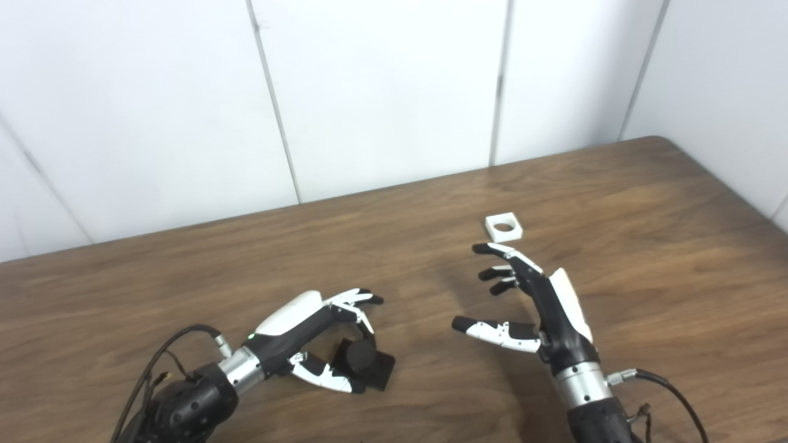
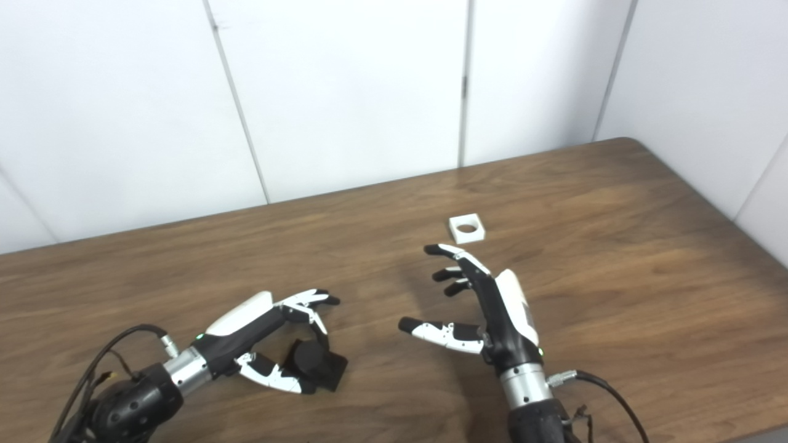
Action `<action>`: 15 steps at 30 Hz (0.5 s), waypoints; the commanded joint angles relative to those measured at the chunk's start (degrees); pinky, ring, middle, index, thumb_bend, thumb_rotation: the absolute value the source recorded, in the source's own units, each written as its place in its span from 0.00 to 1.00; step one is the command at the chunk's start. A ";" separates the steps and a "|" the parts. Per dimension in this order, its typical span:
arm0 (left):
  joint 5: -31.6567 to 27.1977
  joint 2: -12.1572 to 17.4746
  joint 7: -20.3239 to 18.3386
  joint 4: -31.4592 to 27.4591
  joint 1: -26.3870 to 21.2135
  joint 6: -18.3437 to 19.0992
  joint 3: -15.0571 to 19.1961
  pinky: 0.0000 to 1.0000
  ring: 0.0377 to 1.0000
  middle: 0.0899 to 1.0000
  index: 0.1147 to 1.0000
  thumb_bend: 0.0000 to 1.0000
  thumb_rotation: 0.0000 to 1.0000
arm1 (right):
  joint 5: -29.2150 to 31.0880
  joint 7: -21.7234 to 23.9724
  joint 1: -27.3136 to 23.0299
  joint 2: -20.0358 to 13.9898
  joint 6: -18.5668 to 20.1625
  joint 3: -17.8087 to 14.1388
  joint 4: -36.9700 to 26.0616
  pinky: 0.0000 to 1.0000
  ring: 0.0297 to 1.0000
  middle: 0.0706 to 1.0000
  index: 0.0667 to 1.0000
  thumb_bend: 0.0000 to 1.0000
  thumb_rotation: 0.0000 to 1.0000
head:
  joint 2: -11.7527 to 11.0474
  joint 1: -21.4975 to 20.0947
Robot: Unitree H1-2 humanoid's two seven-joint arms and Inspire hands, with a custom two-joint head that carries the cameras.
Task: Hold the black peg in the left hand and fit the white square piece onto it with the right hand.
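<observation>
The black peg (image 1: 362, 358), a short cylinder on a square black base, rests on the wooden table (image 1: 646, 246) at the lower left. My left hand (image 1: 301, 323) is cupped around it, open: the fingers (image 1: 357, 299) reach over its top and the thumb (image 1: 326, 375) lies along its near side. Whether they press on it I cannot tell. The white square piece (image 1: 503, 226) with a round hole lies flat further back to the right. My right hand (image 1: 545, 307) is open with fingers spread, its fingertips a little short of the white piece and not touching it.
White wall panels (image 1: 381, 92) rise behind the table's far edge and along its right side. Cables (image 1: 671, 387) trail from both wrists near the table's front edge.
</observation>
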 commanded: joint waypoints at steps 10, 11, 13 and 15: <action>1.53 1.97 -4.09 5.03 -0.24 -1.74 -0.74 0.88 0.96 0.91 0.42 0.52 0.08 | -2.42 1.13 -9.94 -1.20 5.89 -4.67 -4.31 0.56 0.68 0.82 0.76 0.71 0.30 | -0.86 -1.32; 1.56 1.95 -4.01 5.17 -0.25 -1.81 -0.68 0.88 0.96 0.90 0.42 0.52 0.08 | -2.57 1.70 -11.32 -2.30 6.35 -5.40 -3.98 0.56 0.69 0.82 0.76 0.71 0.30 | -0.97 -1.25; 1.46 1.92 -4.05 5.22 -0.20 -1.71 -0.49 0.88 0.96 0.90 0.42 0.52 0.08 | -3.44 2.85 -13.85 -4.58 7.23 -6.53 -3.07 0.56 0.69 0.81 0.75 0.72 0.30 | -1.05 -1.26; 1.40 1.89 -3.93 5.26 -0.07 -1.84 -0.29 0.88 0.96 0.91 0.42 0.52 0.08 | -4.10 4.08 -16.04 -6.69 8.35 -7.21 -2.26 0.57 0.71 0.82 0.74 0.72 0.31 | -1.15 -1.26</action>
